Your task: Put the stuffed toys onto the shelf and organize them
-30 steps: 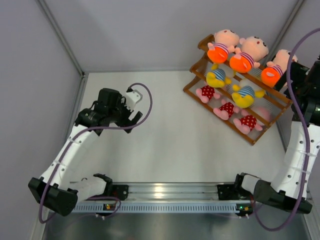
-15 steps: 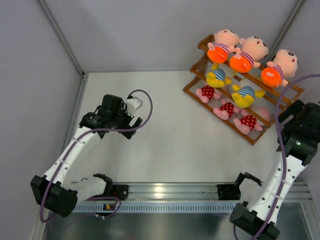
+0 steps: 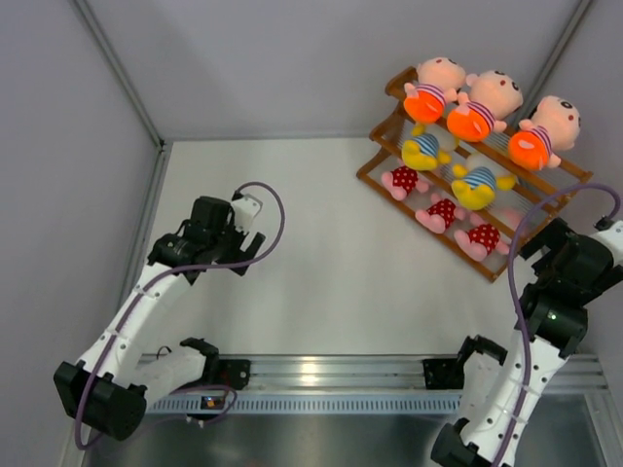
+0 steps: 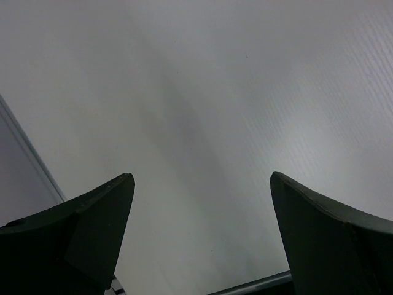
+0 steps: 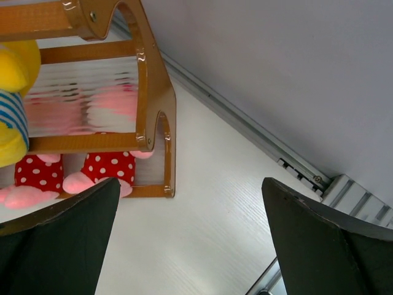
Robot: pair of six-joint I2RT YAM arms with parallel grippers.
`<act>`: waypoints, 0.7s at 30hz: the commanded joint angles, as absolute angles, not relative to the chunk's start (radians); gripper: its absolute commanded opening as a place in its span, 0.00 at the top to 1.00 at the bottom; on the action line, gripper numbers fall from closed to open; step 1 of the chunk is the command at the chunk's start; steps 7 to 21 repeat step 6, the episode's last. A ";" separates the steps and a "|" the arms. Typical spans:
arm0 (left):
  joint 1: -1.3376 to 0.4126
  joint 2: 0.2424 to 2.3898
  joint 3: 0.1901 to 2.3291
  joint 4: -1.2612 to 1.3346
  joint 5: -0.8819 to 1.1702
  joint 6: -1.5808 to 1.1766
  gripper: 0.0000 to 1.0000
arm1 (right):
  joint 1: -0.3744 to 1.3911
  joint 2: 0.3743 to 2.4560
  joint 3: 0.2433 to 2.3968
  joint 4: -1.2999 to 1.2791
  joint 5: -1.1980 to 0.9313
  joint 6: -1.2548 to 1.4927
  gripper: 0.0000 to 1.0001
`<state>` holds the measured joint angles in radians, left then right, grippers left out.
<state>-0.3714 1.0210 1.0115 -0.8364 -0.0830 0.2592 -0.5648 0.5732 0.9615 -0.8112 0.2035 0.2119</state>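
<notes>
The brown wooden shelf (image 3: 368, 176) stands at the back right. Three peach-headed dolls (image 3: 484, 100) sit on its top tier, two yellow dolls (image 3: 476, 184) on the middle tier and three pink polka-dot dolls (image 3: 441, 211) on the bottom tier. My right gripper (image 3: 538, 242) is open and empty, just right of the shelf's near right end. The right wrist view has that gripper (image 5: 190, 181) over bare table, with the shelf end (image 5: 155, 92), a polka-dot doll (image 5: 108, 166) and a yellow doll (image 5: 13, 92). My left gripper (image 3: 249, 242) is open and empty over bare table (image 4: 202, 178), far from the shelf.
A metal rail (image 3: 321, 374) carries both arm bases along the near edge. Grey walls close the left, back and right sides. The right wall's floor rail (image 5: 245, 129) runs close behind the shelf's end and my right gripper.
My right arm has drawn back from the right end of the top tier to a spot low beside the shelf, leaving the third peach doll there. My left gripper has shifted slightly left and nearer.
</notes>
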 commanded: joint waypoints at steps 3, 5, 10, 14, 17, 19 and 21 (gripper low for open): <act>-0.348 0.989 0.971 -0.795 -0.129 0.239 0.02 | -0.522 0.522 0.950 -0.770 0.172 0.204 0.01; -0.334 0.989 0.969 -0.792 -0.135 0.224 0.02 | -0.503 0.519 0.956 -0.775 0.157 0.196 0.01; -0.331 0.991 0.969 -0.792 -0.143 0.221 0.02 | -0.497 0.514 0.959 -0.775 0.150 0.193 0.01; -0.331 0.991 0.969 -0.792 -0.143 0.221 0.02 | -0.497 0.514 0.959 -0.775 0.150 0.193 0.01; -0.331 0.991 0.969 -0.792 -0.143 0.221 0.02 | -0.497 0.514 0.959 -0.775 0.150 0.193 0.01; -0.331 0.991 0.969 -0.792 -0.143 0.221 0.02 | -0.497 0.514 0.959 -0.775 0.150 0.193 0.01; -0.331 0.991 0.969 -0.792 -0.143 0.221 0.02 | -0.497 0.514 0.959 -0.775 0.150 0.193 0.01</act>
